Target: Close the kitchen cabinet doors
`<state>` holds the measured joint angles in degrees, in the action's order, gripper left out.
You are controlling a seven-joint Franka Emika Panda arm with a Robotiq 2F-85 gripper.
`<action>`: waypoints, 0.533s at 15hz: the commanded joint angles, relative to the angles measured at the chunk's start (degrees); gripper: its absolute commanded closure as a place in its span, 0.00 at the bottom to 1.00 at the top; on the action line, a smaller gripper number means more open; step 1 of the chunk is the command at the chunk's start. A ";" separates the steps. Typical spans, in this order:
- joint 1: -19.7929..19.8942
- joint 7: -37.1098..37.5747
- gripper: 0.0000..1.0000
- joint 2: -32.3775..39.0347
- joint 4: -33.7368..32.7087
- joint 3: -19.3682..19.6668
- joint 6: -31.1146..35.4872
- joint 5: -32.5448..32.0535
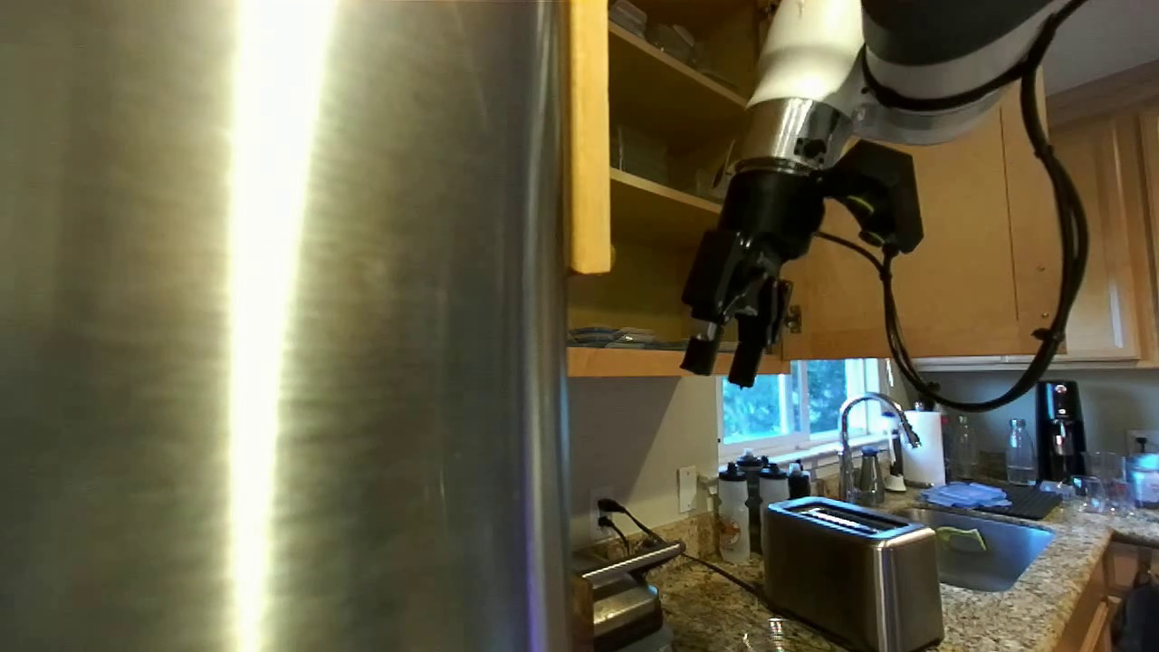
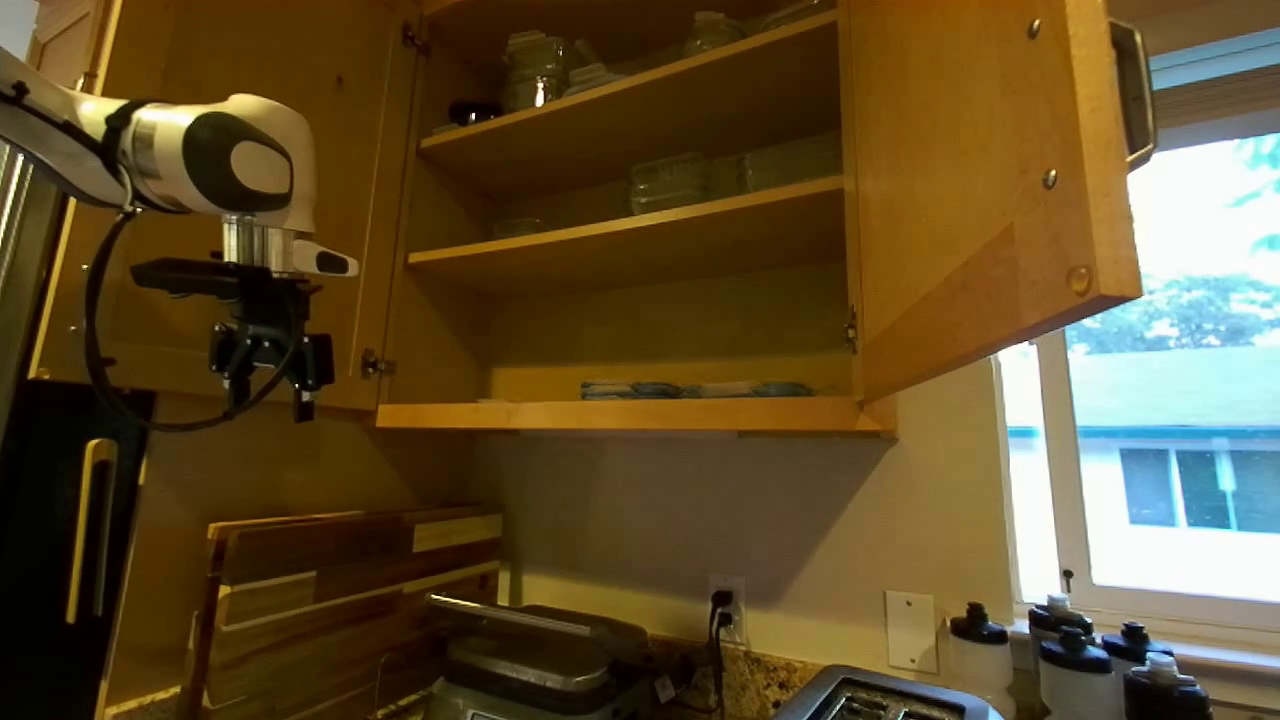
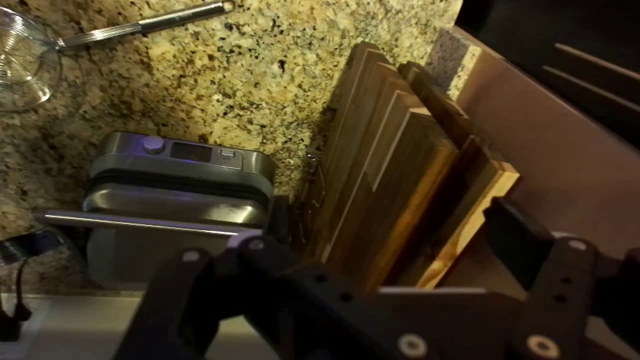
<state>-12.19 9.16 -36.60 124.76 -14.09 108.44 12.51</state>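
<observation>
My gripper (image 2: 270, 388), jaws parted and empty, above the counter (image 3: 240, 75) near a corner. I should press the nearer door (image 2: 260, 60) from outside.

1. My gripper (image 1: 723, 362) is black, while my arm (image 1: 809, 50) is white with black sections and a silver collar (image 1: 786, 127).
2. The cabinet doors (image 2: 970, 170) I see are light honey-brown wood, one darkened by a triangular patch of shade.
3. The shelves (image 2: 620, 222) share that honey tone; the flat items (image 2: 650, 390) on the lowest are blue and whitish.
4. The refrigerator (image 1: 407, 317) is silver-grey, finely brushed, with a white streak of glare.
5. In my wrist view the worktop (image 3: 280, 55) is speckled cream, tan, brown and black.
6. The cutting boards (image 3: 360, 180) are striped in dark brown, mid-brown and pale wood.
7. The toaster (image 1: 828, 580) is silver with a bluish rim; the grill (image 3: 175, 200) is grey and silver.
</observation>
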 commanded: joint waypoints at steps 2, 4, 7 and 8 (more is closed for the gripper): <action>-2.86 -3.42 0.00 2.23 -3.15 -0.16 -2.80 1.57; -3.14 -5.25 0.00 2.81 -3.10 -0.05 -2.94 0.79; -2.50 -4.31 0.00 2.54 -2.28 -0.56 -1.47 0.60; -2.52 -4.45 0.00 2.75 -2.30 -0.55 -1.47 0.59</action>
<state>-14.69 4.64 -33.96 122.70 -14.64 107.15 13.15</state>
